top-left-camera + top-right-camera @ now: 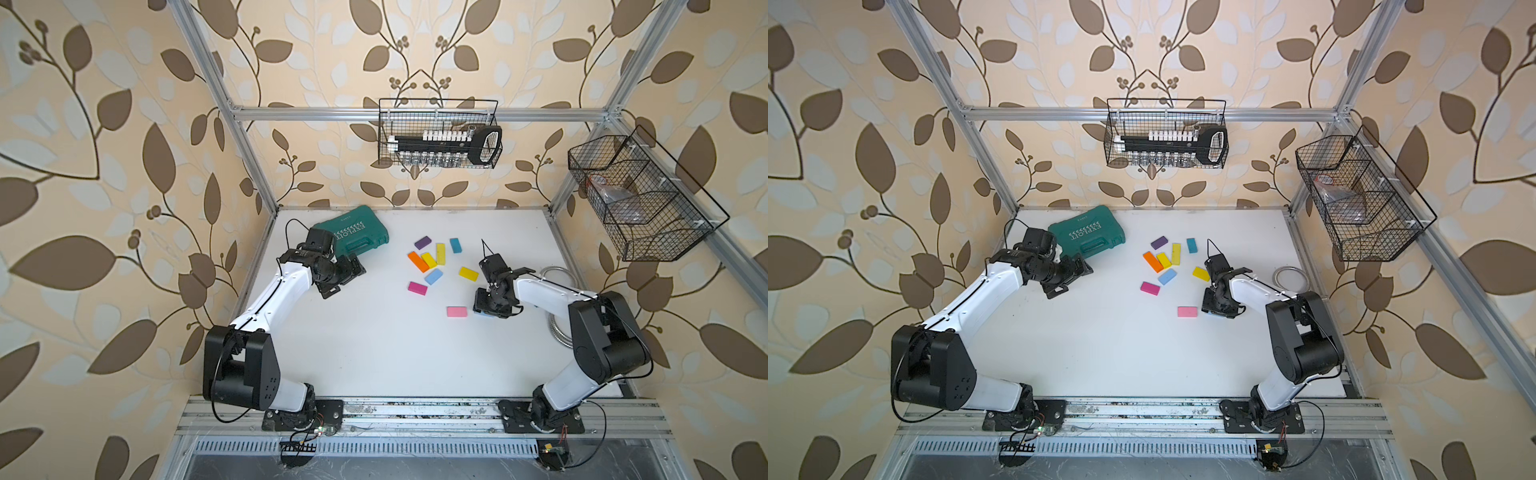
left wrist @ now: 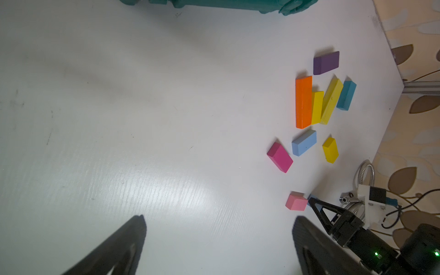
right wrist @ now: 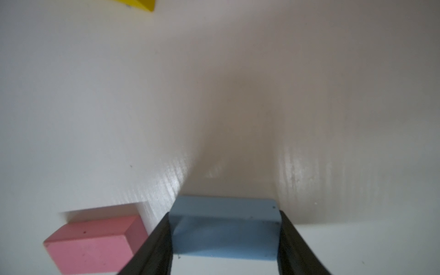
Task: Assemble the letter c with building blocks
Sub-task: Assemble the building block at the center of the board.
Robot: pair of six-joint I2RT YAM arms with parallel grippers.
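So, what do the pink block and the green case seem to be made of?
Pink block: probably painted wood, maybe foam; matte, flat colour, small dark specks, crisp edges.
Green case: likely moulded plastic; faint sheen, white lettering, shaped handle.

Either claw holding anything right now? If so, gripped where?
Right claw pinches a light blue block by its two opposite ends, one finger on each. Left claw is open, holding nothing.

Both arms (image 1: 270,299) have white links, bulky black joint housings (image 1: 245,370) and black end effectors (image 2: 219,217).
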